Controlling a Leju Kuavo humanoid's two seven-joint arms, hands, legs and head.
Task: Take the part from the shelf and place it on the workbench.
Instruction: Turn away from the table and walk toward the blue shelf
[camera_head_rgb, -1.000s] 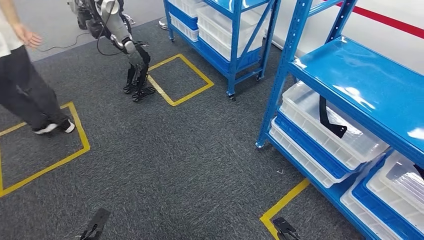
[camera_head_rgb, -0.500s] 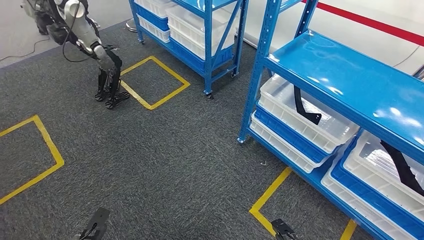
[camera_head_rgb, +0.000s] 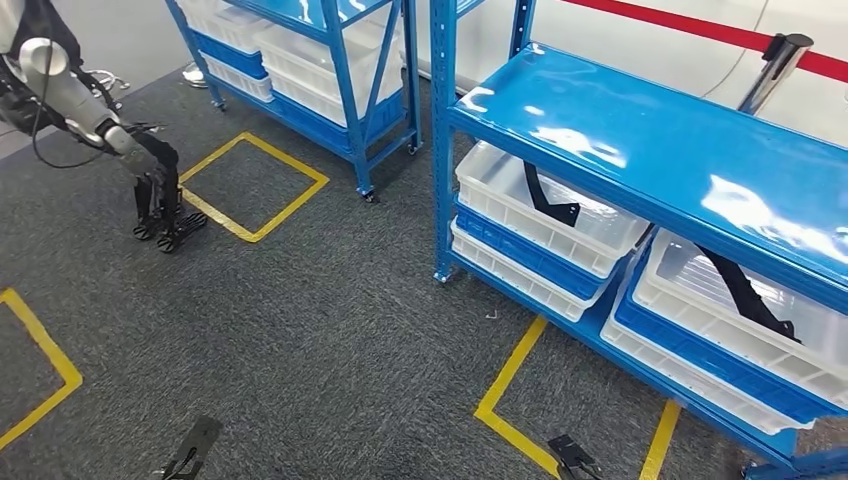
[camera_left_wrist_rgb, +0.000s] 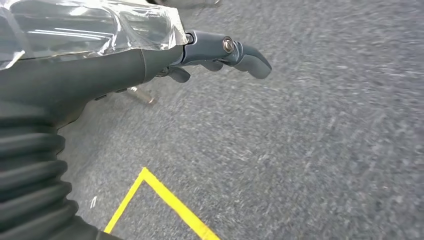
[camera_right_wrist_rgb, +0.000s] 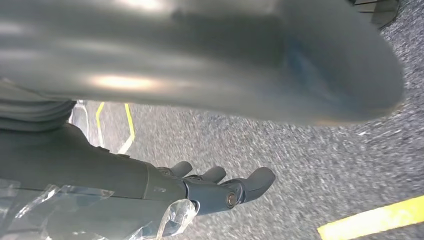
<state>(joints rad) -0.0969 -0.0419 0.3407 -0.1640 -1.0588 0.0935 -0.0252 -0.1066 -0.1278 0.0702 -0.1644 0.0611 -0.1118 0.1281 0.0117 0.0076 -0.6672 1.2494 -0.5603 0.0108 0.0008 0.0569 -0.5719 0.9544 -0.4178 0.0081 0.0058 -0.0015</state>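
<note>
Both hands hang empty over grey carpet, left hand (camera_left_wrist_rgb: 220, 52) and right hand (camera_right_wrist_rgb: 215, 187) with fingers loosely apart. Black parts (camera_head_rgb: 548, 200) lie in white bins (camera_head_rgb: 600, 235) on the blue shelf (camera_head_rgb: 640, 140).

Blue shelf (camera_head_rgb: 640, 150), ahead of the right hand (camera_head_rgb: 568, 457): glossy top deck bare. Lower tier carries white bins (camera_head_rgb: 545, 215) stacked on blue trays; each upper bin holds one black part (camera_head_rgb: 545, 197). Grey carpet floor (camera_head_rgb: 330, 330) bears yellow tape squares (camera_head_rgb: 255, 185).

**Around the work area**

We see grey carpet (camera_head_rgb: 330, 330) marked with yellow tape squares (camera_head_rgb: 252, 187). Another humanoid robot (camera_head_rgb: 90, 120) stands at the far left beside one square. A red line (camera_head_rgb: 700, 28) runs along the white wall.
</note>
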